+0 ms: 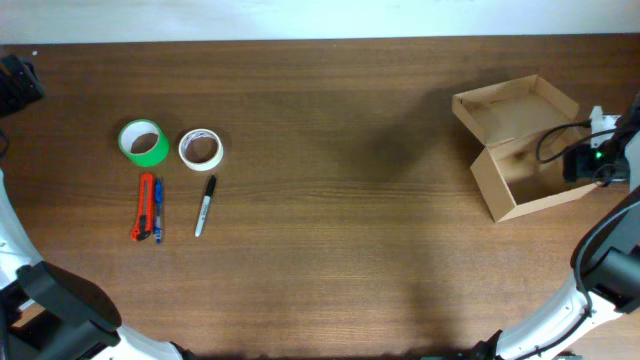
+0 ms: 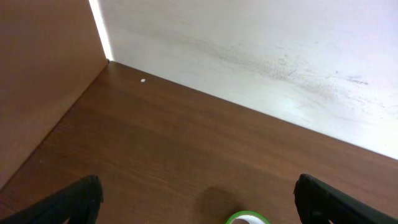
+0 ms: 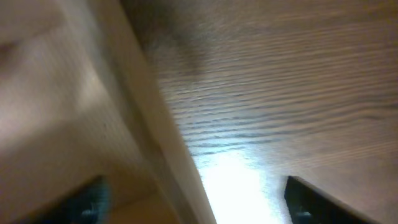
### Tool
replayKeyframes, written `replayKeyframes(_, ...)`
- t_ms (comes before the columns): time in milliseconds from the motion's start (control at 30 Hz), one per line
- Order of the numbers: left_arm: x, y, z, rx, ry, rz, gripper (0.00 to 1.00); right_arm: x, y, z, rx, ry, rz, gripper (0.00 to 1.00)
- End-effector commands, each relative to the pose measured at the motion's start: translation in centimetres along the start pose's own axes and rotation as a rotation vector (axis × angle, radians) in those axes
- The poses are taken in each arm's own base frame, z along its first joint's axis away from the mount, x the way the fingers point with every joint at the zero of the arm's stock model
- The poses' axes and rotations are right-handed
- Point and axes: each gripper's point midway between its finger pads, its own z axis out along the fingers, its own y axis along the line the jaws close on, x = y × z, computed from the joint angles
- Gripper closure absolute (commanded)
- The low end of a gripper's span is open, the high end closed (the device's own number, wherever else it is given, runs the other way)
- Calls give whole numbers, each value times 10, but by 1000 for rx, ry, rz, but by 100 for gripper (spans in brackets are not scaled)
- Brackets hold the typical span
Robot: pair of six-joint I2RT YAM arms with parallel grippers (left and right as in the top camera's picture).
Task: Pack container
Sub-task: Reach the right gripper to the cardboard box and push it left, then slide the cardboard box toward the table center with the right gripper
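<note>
Both arms have smooth white links (image 1: pixel 555 320) joined by bulky black joint housings (image 1: pixel 62 298). The right wrist unit (image 1: pixel 585 163) is black, with a small green light (image 1: pixel 598 155) and a thin black cable (image 1: pixel 540 147) looping from it. The fingers (image 2: pixel 78 200) are matte black.

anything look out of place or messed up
Nothing spilled or damaged. Only the cardboard box sits askew on the table, lid flap open. The green tape roll, white tape roll, utility knife, pen and marker lie tidy at left.
</note>
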Motion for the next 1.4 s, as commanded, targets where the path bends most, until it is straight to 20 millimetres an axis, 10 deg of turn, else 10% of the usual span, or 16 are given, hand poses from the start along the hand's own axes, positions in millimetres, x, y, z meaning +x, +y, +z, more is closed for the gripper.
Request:
replayKeyframes(0, -8, -2, -2, 12, -18, 18, 0, -6, 10, 6, -72, -30, 52, 56)
replayKeyframes(367, -8, -2, -2, 12, -18, 18, 0, -31, 32, -22, -230, -108, 147, 96)
replayKeyframes(700, -8, -2, -2, 12, -18, 18, 0, -83, 76, -162, -286, -200, 218, 96)
replayKeyframes(1000, -8, -2, -2, 12, -18, 18, 0, -97, 233, -275, -341, -302, 57, 96)
replayKeyframes(1233, -8, -2, -2, 12, -18, 18, 0, -66, 368, -286, -268, -312, -247, 97)
replayKeyframes(1367, -8, -2, -2, 12, -18, 18, 0, -52, 410, -270, -253, -267, -270, 96)
